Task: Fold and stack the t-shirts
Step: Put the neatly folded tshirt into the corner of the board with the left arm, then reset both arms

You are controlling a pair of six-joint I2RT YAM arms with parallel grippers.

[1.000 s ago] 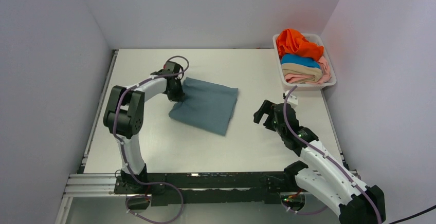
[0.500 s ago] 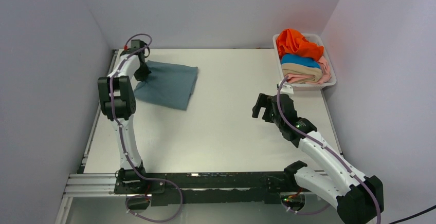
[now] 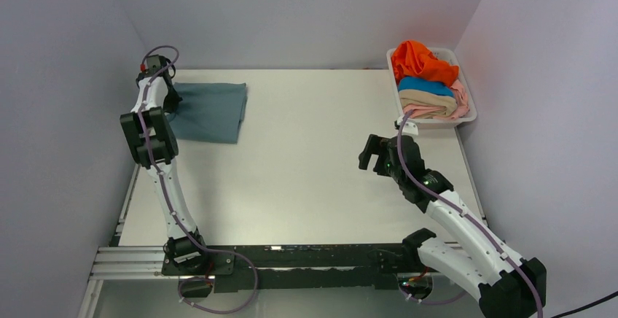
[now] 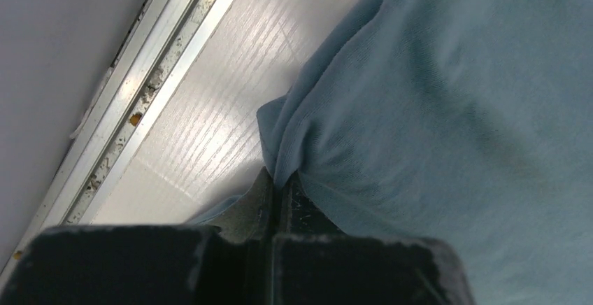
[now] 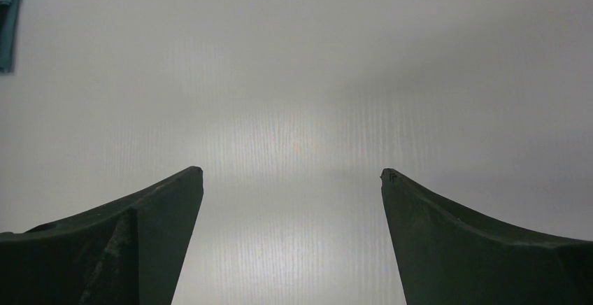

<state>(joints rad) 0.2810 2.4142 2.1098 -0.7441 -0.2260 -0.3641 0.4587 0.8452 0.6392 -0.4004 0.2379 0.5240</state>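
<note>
The folded grey-blue t-shirt (image 3: 210, 111) lies flat at the table's far left corner and covers the right part of the left wrist view (image 4: 447, 109). My left gripper (image 3: 172, 103) is shut on its left edge; the cloth is pinched between the closed jaws (image 4: 281, 182). My right gripper (image 3: 374, 159) is open and empty above bare table at the right (image 5: 291, 175). The orange t-shirt (image 3: 419, 60), bright blue t-shirt (image 3: 424, 84), tan t-shirt (image 3: 428, 100) and pale pink t-shirt (image 3: 430, 111) are piled in the basket.
The white plastic basket (image 3: 436, 122) stands at the far right corner. A metal rail (image 4: 140, 74) runs along the table's left edge, close to the left wall. A sliver of the grey-blue shirt shows at the left edge of the right wrist view (image 5: 5, 18).
My left gripper has dragged the grey-blue shirt from the table's middle to the far left corner. My right arm has barely moved.
</note>
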